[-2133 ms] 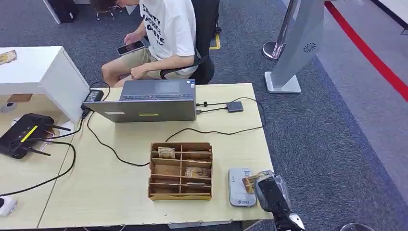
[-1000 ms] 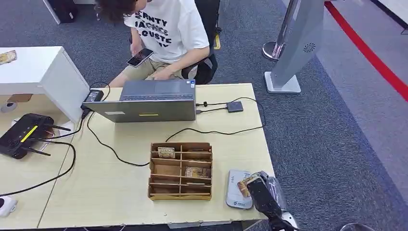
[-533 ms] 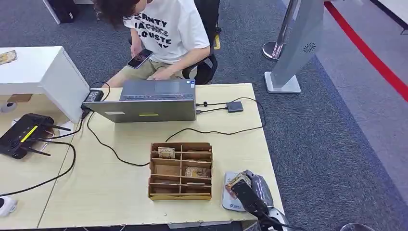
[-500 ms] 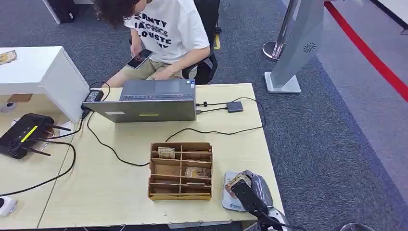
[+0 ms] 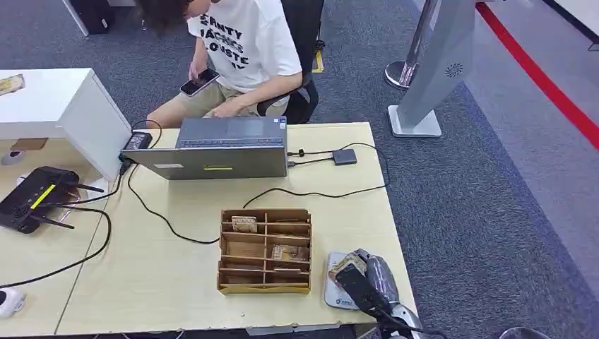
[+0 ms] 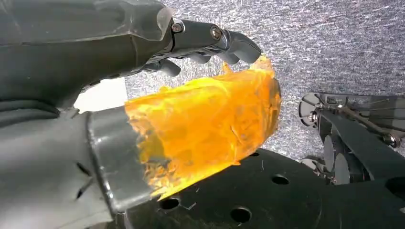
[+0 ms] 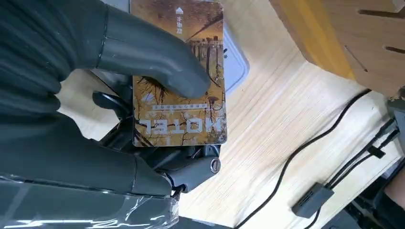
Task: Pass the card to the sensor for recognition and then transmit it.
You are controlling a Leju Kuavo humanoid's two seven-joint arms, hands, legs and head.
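Brown hotel card in right hand, over grey sensor.

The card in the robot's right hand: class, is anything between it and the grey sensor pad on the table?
Yes, the right hand's fingers. The right hand pinches the card directly above the sensor pad, beside the wooden organiser. The wrist view shows the fingers between card and pad; contact cannot be judged.

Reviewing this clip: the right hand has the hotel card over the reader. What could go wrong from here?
The brown hotel card is pinched only between the right hand's thumb and fingers, so it might slip out. The flat grey card reader lies near the pale wooden table's front edge; a push could shift it towards that edge. The compartmented wooden organiser box stands close beside the reader, so a leftward sweep may knock it.
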